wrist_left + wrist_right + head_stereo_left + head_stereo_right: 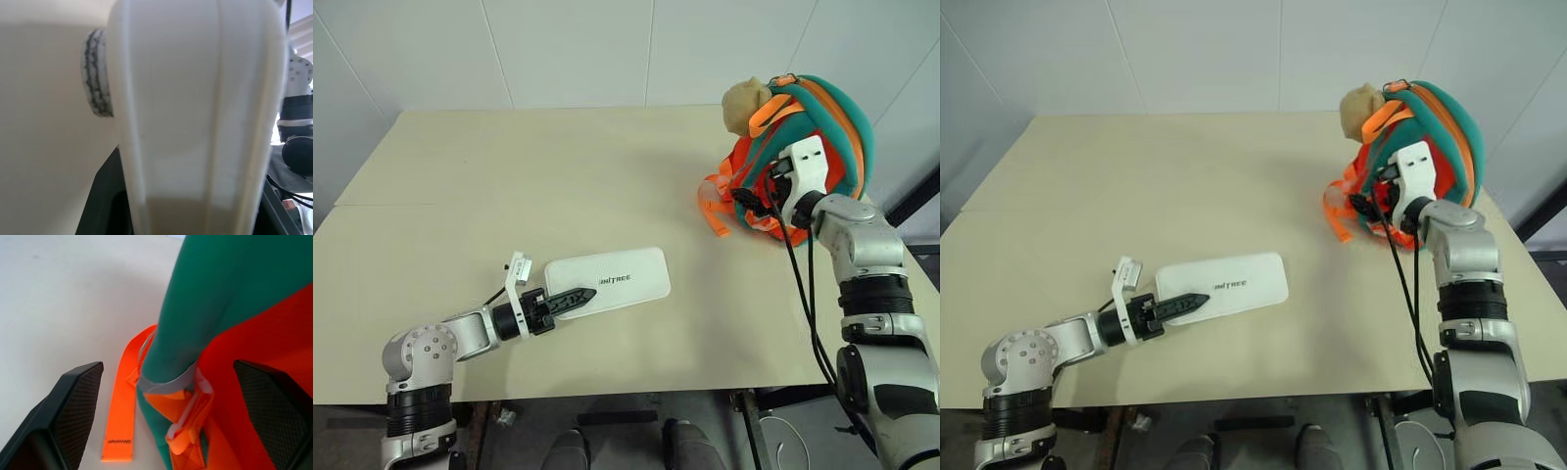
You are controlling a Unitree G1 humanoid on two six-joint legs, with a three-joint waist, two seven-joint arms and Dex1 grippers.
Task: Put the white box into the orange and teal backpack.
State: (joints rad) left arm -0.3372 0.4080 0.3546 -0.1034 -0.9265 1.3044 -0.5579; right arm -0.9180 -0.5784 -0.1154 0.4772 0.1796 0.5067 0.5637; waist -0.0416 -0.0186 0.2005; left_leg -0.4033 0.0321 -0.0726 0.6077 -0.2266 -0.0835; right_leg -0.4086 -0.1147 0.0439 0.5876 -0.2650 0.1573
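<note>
White box (612,281) held in left gripper, outside orange and teal backpack (827,122)

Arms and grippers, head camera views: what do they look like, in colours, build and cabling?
Both arms are silver-grey metal segments joined by black ribbed joints. The left gripper has two slim black fingers with a toothed edge and a white bracket beside its black wrist collar. The right gripper has wide black fingers with cross-hatched pads behind a white housing; black cables hang from that wrist.
</note>
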